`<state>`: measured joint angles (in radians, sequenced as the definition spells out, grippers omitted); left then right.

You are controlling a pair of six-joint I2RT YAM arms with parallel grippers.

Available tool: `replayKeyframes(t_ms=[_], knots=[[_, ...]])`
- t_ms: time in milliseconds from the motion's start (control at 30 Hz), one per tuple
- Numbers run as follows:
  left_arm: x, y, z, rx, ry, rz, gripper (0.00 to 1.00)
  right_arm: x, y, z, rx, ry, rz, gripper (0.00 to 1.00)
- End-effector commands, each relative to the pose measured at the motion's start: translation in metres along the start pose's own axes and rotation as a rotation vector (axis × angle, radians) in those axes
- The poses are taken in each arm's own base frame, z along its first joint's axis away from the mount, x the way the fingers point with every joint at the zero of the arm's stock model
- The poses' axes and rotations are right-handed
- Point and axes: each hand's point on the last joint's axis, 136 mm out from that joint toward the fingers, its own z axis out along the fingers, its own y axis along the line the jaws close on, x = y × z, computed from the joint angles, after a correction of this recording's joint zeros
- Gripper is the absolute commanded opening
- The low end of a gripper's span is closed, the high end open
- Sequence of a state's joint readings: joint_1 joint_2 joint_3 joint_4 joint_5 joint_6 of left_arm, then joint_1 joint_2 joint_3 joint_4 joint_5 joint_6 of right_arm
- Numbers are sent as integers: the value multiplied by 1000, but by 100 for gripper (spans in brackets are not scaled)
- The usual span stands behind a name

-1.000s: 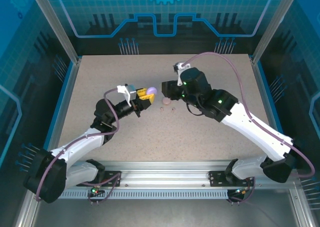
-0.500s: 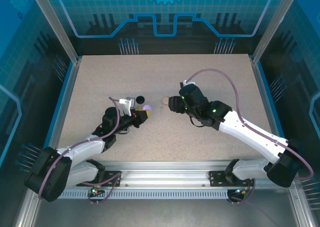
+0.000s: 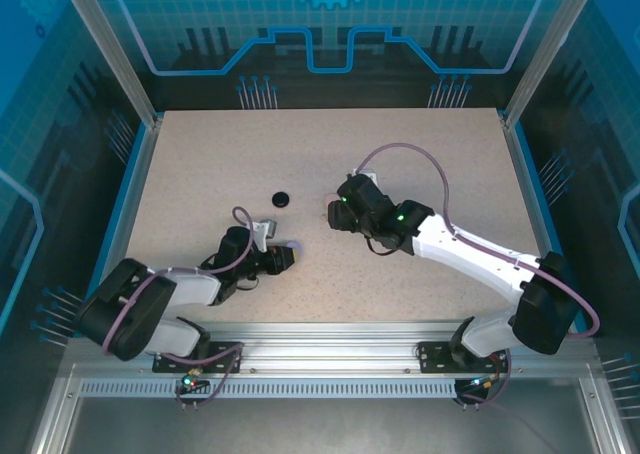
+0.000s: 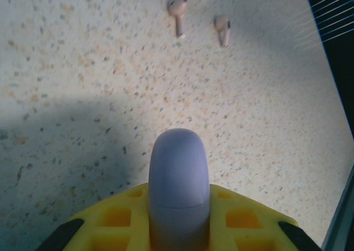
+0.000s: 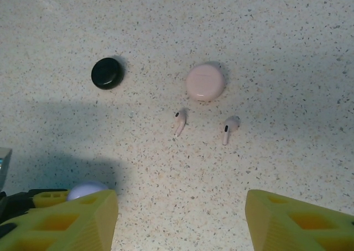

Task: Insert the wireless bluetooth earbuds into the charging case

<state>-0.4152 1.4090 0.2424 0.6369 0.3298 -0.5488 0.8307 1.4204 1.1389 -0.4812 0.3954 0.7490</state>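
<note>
Fingers (image 4: 243,218) of left gripper (image 3: 284,259) pinch lilac case (image 4: 178,184), close to table (image 5: 287,41). Apart lies black disc (image 5: 107,73), probably a case. Then pink case (image 5: 205,82), shut; two pink earbuds (image 5: 180,121) lie loose just beside it. Over them hangs right gripper (image 5: 180,212), fingers (image 5: 72,218) spread.

Top external camera: high behind the arm bases, looking steeply down over the whole speckled beige tabletop (image 3: 200,154). Left wrist camera: low, close to the surface, facing two pale pink stemmed earbuds (image 4: 178,13). Right wrist camera: higher, facing down, sharing those earbuds (image 5: 180,122) and the smooth lilac rounded case (image 5: 86,189).
</note>
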Motion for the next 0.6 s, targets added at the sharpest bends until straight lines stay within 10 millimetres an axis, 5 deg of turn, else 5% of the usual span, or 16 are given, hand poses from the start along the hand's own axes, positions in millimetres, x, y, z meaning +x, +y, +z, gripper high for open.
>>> replayKeyframes(t_ms=[0, 233, 567], knots=[[1, 1, 6, 29, 10, -2, 13, -12, 6, -7, 6, -37, 14, 64], [-4, 20, 15, 29, 8, -87, 20, -11, 1, -10, 27, -34, 4, 65], [-18, 26, 1, -27, -36, -68, 60, -15, -2, -15, 38, -46, -9, 70]])
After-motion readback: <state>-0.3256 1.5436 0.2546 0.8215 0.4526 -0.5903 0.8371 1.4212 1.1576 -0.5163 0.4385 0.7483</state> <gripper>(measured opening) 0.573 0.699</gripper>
